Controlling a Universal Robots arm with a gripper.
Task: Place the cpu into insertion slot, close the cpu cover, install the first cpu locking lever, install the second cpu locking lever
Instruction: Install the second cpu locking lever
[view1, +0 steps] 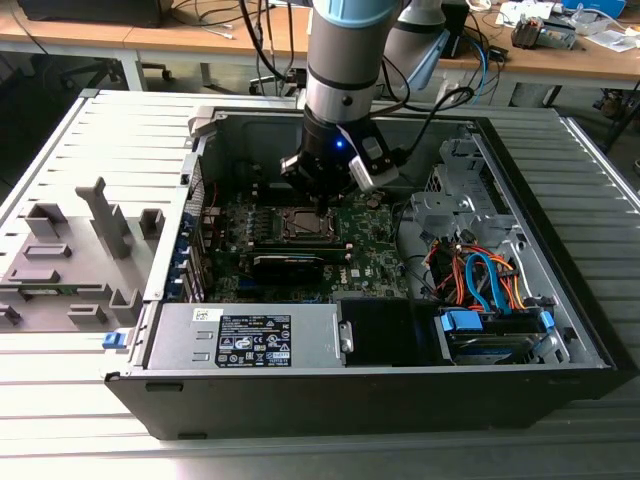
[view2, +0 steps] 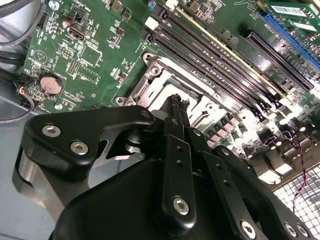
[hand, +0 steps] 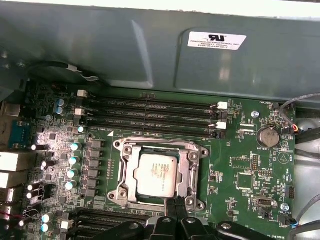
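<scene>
- Cpu (hand: 157, 175) sits flat in the slot (hand: 128, 172), shiny face up, in the first wrist view. So I think the first step is done.
- Cover (hand: 192, 167) lies down around the cpu like a frame, and the cpu shows through its window. I think the cover is closed too.
- Levers are hard to pick out. I cannot tell if either one is locked, so that part may be left to do.
- Pincer (hand: 172, 210) is low over the board (hand: 240, 165), right at the edge of the slot. In the first wrist view its thin black tips look pressed together, with nothing between them that I can see.
- Pincer tips in the second wrist view (view2: 176, 107) point at the metal frame of the slot (view2: 160, 75).
- Computer case (view1: 560, 330) lies open on the grey worktop (view1: 60, 400). Inside it are the green board, a big box with a label (view1: 250, 338) near the front, and a bunch of orange and blue wires (view1: 480, 280) on the exterior view's right.
- Long black memory slots (hand: 150, 115) run beside the cpu slot. All but one look empty.
- Round silver battery (hand: 268, 136) sits on the board, well apart from the cpu.
- Grey plastic holders (view1: 105, 215) stand on the worktop outside the case, on the exterior view's left.
</scene>
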